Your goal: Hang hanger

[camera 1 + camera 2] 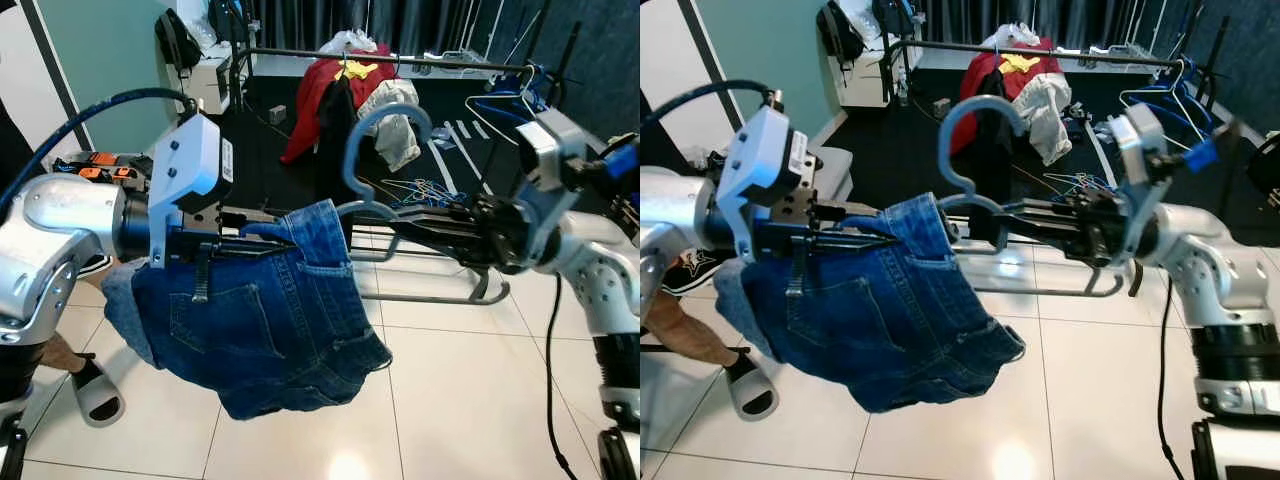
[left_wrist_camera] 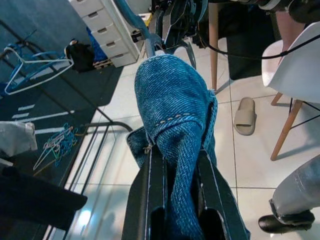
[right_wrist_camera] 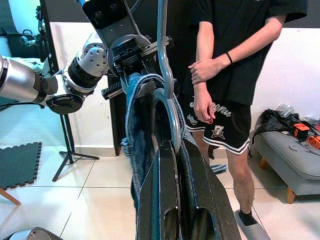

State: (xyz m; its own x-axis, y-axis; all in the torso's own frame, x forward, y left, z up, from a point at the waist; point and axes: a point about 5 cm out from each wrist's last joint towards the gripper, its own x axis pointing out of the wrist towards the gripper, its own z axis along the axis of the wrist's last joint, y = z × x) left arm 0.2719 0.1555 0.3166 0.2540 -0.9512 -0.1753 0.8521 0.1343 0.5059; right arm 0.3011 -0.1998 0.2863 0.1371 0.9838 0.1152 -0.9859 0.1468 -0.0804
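A grey-blue plastic hanger [image 1: 385, 125] is held in mid-air, hook upward, with blue denim jeans [image 1: 270, 320] draped over its left end. My left gripper [image 1: 272, 243] is shut on the top fold of the jeans [image 2: 175, 105], coming in from the left. From the right, my right gripper [image 1: 388, 214] is shut on the hanger [image 3: 162, 65] just below its hook. The black clothes rail [image 1: 450, 62] runs across the back, beyond both arms, with red and white garments hanging on it.
Blue hangers [image 1: 510, 100] hang at the rail's right end, and several more lie in a pile on the dark floor [image 1: 415, 190]. A person [image 3: 235, 75] stands close on my left, a slippered foot [image 1: 95, 390] on the tiles. A white chair [image 2: 300, 65] is nearby.
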